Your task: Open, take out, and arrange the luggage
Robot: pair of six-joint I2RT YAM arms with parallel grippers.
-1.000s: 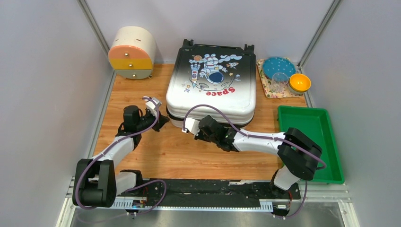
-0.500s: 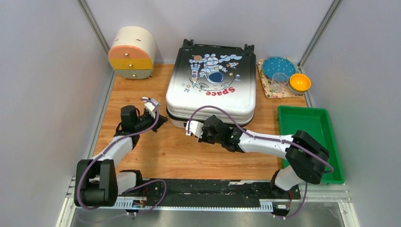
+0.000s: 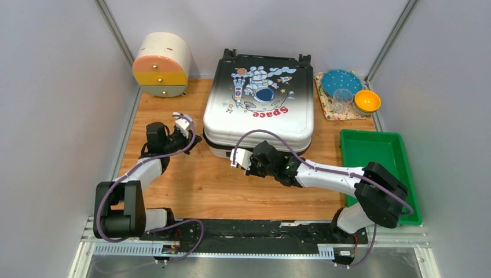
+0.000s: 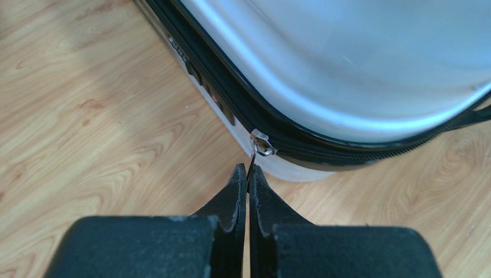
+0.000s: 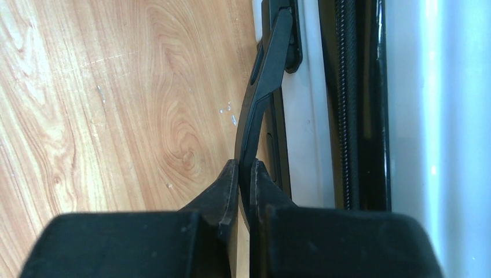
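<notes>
- Moved since a second ago: left jaws, carried a little farther from the arm bases, up round the near-left corner of the luggage; right jaws, nudged slightly toward the arm bases, elbow swung out to the right.
- Luggage itself unmoved: lying flat and shut at the back middle of the worktop, astronaut side up, wheels toward the far wall.
- Left jaws pressed together on the thin zip pull, slider sitting at the rounded corner of the shell.
- Right jaws pinching the black handle strap on the near side wall, strap bowed away from its mount.
- Step in hand, by the look of it: unzipping, the very start of opening; nothing lifted or taken out yet.
- Next move, likely: draw the pull along the zip track and round the corner, keeping the tug in line with the teeth, while bracing the shell by the strap.
- Worth watching: so thin a tab slipping from the pinch if pulled at an angle.
</notes>
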